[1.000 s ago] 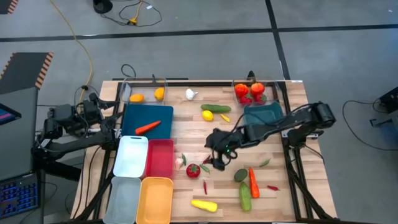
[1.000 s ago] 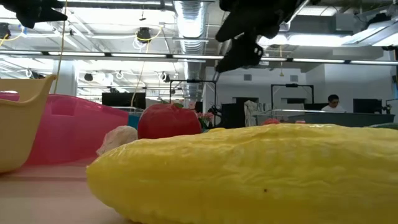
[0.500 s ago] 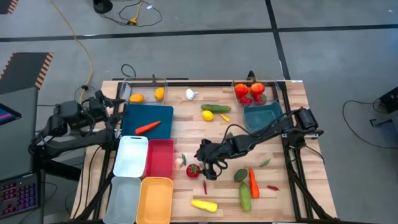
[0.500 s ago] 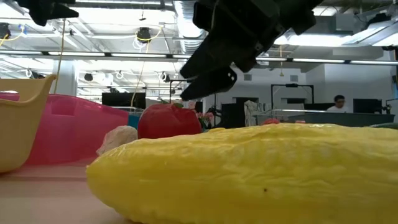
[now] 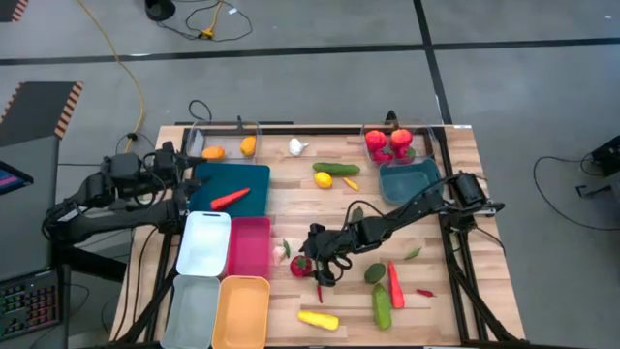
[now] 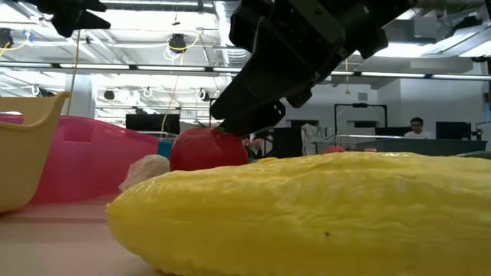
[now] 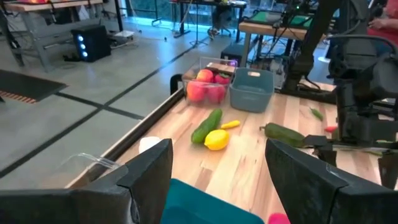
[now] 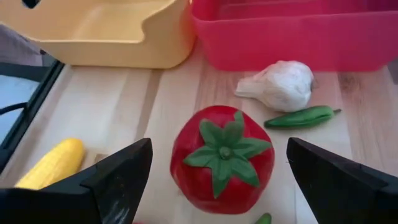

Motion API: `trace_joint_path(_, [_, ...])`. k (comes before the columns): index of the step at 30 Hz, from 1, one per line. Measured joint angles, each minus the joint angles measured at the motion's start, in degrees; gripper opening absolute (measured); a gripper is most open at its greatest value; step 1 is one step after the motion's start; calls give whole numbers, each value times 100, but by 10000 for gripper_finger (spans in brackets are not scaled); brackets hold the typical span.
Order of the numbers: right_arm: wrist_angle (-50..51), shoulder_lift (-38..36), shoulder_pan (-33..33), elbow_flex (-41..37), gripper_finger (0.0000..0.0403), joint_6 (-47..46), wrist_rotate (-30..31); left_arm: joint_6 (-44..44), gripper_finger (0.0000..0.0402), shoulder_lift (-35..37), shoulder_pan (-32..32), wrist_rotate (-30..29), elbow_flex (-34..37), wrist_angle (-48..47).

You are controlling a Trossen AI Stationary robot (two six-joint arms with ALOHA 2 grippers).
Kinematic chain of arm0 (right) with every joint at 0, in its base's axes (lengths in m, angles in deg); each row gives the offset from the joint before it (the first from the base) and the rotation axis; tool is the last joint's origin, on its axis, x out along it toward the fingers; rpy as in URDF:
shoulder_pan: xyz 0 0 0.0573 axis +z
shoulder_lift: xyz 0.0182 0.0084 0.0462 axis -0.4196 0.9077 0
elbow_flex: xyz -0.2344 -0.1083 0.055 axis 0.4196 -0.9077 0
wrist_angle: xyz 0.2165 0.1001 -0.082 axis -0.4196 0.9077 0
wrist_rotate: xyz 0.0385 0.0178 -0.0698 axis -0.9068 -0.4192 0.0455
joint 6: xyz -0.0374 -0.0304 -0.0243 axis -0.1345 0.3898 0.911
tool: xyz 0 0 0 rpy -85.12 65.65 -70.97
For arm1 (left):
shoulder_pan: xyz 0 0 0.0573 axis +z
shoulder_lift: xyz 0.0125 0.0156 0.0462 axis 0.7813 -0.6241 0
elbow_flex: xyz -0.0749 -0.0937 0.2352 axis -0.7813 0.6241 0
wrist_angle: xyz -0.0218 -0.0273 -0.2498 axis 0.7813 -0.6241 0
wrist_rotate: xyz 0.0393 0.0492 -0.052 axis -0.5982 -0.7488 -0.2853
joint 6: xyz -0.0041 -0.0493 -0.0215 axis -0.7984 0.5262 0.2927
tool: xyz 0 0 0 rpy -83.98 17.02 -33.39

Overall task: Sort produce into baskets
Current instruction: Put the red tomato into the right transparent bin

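right gripper (image 5: 312,260) open over tomato (image 5: 301,266), beside red basket (image 5: 249,247)

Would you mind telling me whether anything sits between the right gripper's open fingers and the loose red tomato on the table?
Nothing visible does. The right gripper is open with the tomato directly between its fingers; the garlic and a green chilli lie just beyond it.

Two dark, jointed arms (image 5: 407,208) with black cabling, each tipped by blunt matte-black jaws.

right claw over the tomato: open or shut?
Open. In the right wrist view the right claw has its two dark fingers spread wide on either side of the red plastic tomato, not touching it.
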Motion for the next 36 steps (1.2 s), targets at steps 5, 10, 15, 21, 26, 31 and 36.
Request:
trace_joint_path(5, [48, 2, -24, 0, 400, -2, -2, -7, 244, -46, -1, 118, 0, 102])
trace_joint_path(10, [84, 162, -16, -2, 400, -2, 0, -7, 244, -43, 0, 115, 0, 96])
trace_joint_path(15, [-91, 391, -22, 6, 400, -3, 0, -7, 244, -43, -1, 113, 0, 95])
trace_joint_path(21, [-248, 565, -20, 48, 374, -2, 3, -9, 244, -48, -1, 113, 0, 93])
trace_joint_path(26, [-253, 554, -29, 42, 338, -2, 7, -9, 244, -48, -1, 111, 0, 93])
trace_joint_path(31, [-85, 529, -55, 160, 326, 129, 7, -9, 244, -48, -1, 112, 0, 91])
trace_joint_path(36, [1383, 108, -188, 592, 327, 475, 15, -7, 244, -48, -1, 165, 0, 86])
